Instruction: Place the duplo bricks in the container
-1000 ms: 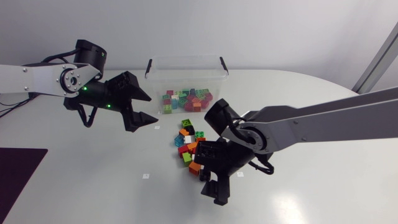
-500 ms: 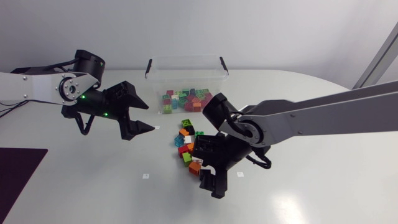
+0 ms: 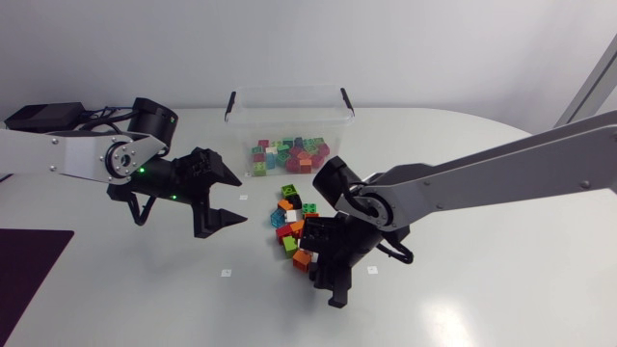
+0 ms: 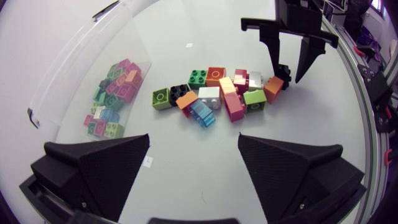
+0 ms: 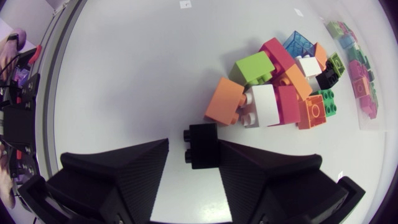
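Right gripper [image 5: 193, 144] straddles a small black duplo brick [image 5: 202, 149] on the white tabletop [image 5: 124, 74], jaws slightly parted, evidently positioned for grasping. Left gripper [image 4: 193, 140] hovers wide open.

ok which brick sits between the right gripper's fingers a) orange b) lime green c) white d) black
d, the right wrist view shows the black brick between the fingers of the right gripper, with the orange brick ahead in the pile.
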### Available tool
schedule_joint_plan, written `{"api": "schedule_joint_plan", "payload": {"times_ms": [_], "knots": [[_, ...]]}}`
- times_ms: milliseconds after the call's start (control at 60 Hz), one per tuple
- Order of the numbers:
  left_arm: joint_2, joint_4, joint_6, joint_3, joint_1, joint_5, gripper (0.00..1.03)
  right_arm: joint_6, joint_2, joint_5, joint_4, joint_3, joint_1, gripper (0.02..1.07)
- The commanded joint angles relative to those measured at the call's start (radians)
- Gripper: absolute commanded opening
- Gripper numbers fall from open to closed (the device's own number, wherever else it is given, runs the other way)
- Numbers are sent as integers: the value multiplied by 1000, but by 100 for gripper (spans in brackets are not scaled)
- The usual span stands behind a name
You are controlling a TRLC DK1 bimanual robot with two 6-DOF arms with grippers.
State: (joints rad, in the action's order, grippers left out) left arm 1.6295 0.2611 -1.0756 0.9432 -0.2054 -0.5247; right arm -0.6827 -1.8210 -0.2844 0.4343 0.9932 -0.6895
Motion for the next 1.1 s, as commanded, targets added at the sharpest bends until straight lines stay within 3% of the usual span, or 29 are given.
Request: {"api": "schedule_joint_plan", "payload": {"times_ms": [0,183,300,467,583,817,1083], "knots": [[7,-16,-29,-21,-32,-1,100,-25,-31,1,-20,15,4,23],[30,-37,-30,-26,-101,11,100,-20,-8,7,-28,-11,11,19],[76,-95,-6,-6,-137,66,100,-23,66,8,-3,-22,41,18],[197,-145,128,85,-155,169,100,-26,169,28,40,2,91,18],[214,-145,229,121,-163,195,100,-26,216,34,58,27,127,18],[280,-89,375,221,-183,255,99,-23,276,33,60,73,174,18],[317,9,401,258,-203,255,99,-2,296,31,60,156,216,18]]}}
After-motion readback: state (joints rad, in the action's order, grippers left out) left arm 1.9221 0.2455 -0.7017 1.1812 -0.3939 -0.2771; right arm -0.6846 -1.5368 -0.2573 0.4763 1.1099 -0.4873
